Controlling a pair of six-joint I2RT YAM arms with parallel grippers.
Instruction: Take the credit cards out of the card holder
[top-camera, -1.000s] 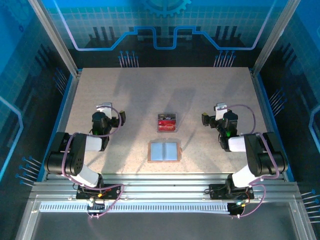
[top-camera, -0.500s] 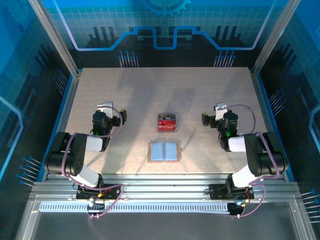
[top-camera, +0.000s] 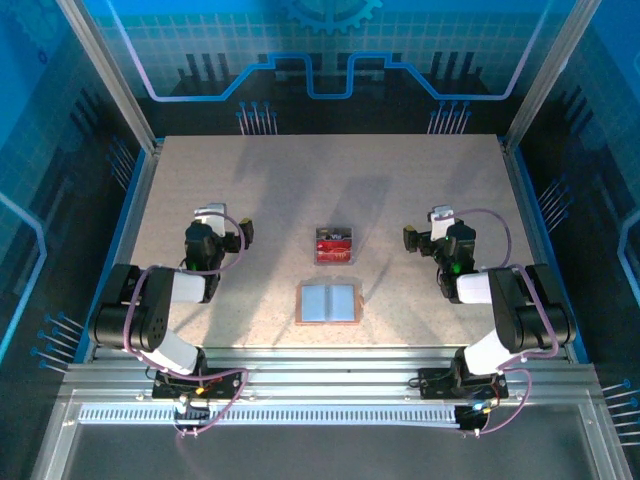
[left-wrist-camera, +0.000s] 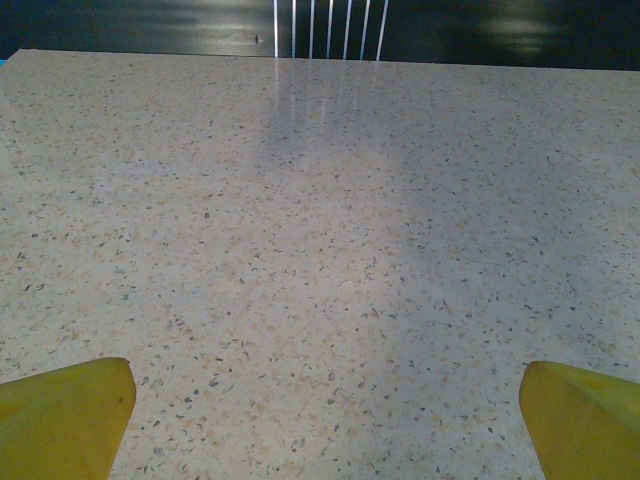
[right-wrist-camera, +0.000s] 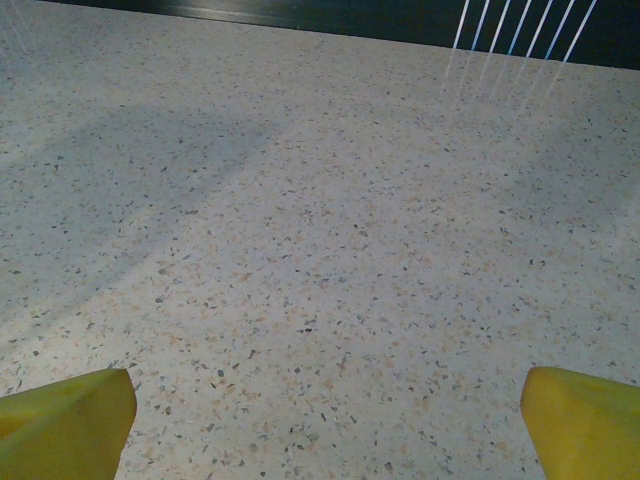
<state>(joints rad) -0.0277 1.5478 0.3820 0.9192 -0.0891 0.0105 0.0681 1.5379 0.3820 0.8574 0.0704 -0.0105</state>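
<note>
One card holder (top-camera: 328, 302), tan-brown, is laid open flat with its pale blue-grey inner panels upward at the near middle of the speckled surface (top-camera: 400, 180), between the two arms. Just beyond it a small clear plastic box (top-camera: 335, 246) is set, in which red credit cards (top-camera: 335, 243) are held, their marks too small to be read. The left gripper (left-wrist-camera: 325, 385) and right gripper (right-wrist-camera: 327, 385) are held wide apart over bare surface, with nothing grasped.
</note>
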